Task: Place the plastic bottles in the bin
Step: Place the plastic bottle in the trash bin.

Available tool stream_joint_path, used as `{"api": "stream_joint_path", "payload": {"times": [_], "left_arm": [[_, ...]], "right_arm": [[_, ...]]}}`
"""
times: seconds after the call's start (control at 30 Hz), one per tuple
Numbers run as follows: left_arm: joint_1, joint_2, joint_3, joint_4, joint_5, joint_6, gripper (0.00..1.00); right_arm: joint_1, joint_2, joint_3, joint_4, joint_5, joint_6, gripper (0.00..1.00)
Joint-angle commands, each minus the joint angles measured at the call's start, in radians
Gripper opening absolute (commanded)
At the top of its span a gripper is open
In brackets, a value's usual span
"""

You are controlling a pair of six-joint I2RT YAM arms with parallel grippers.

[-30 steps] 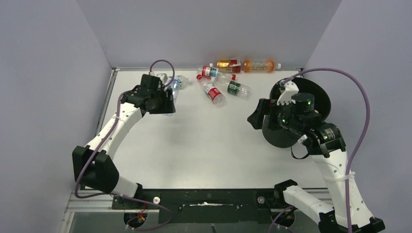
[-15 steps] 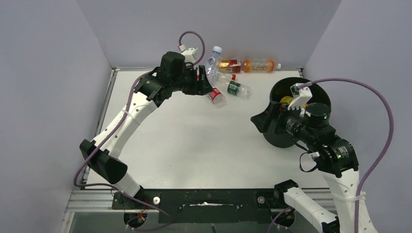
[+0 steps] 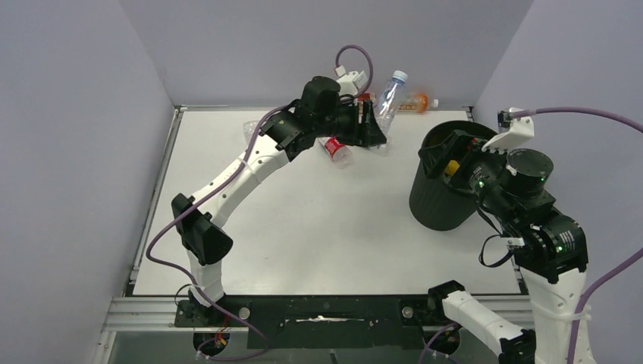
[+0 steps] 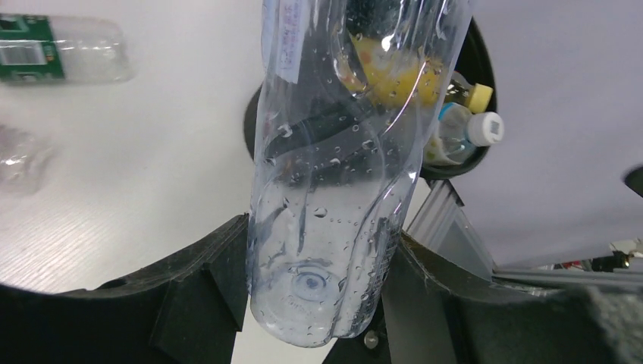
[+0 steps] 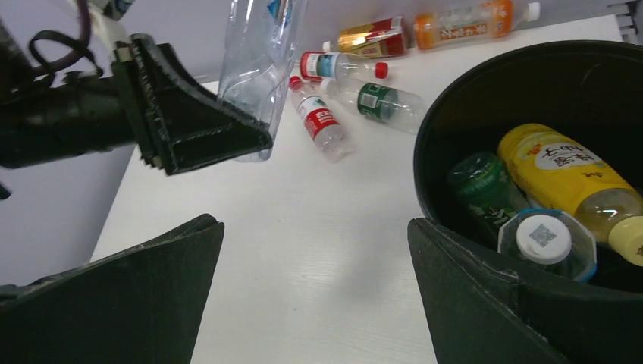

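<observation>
where lilac walls (image 3: 76,114) meet, white table (image 3: 303,227), loose bottles (image 3: 334,149), black bin (image 3: 436,203)

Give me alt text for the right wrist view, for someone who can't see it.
The left gripper holds a clear bottle above the table, left of a black bin with bottles inside. More bottles lie on the table behind.

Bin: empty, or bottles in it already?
Not empty. Right wrist view shows a yellow bottle, a green one and a white-capped one lying inside the bin.
</observation>
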Motion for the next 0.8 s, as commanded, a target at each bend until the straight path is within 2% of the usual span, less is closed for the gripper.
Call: {"api": "stream_joint_path", "payload": {"times": [0.0,0.2,0.43,0.77], "left_arm": [[-0.056,-0.002,0.085,0.094,0.047,0.001,0.42],[-0.134,0.011,0.095,0.143,0.083,0.033,0.42],[-0.184,-0.009,0.071,0.174,0.080,0.054,0.42],[-0.210,-0.080,-0.085,0.307,0.112,0.038,0.42]], "right_arm": [[0.004,0.070,0.031,0.027,0.122,-0.035,0.98],[0.004,0.141,0.079,0.084,0.186,-0.054,0.98],[-0.029,0.179,0.069,0.164,0.139,-0.025,0.98],[-0.261,0.151,-0.044,0.300,-0.145,0.057,0.98]]}}
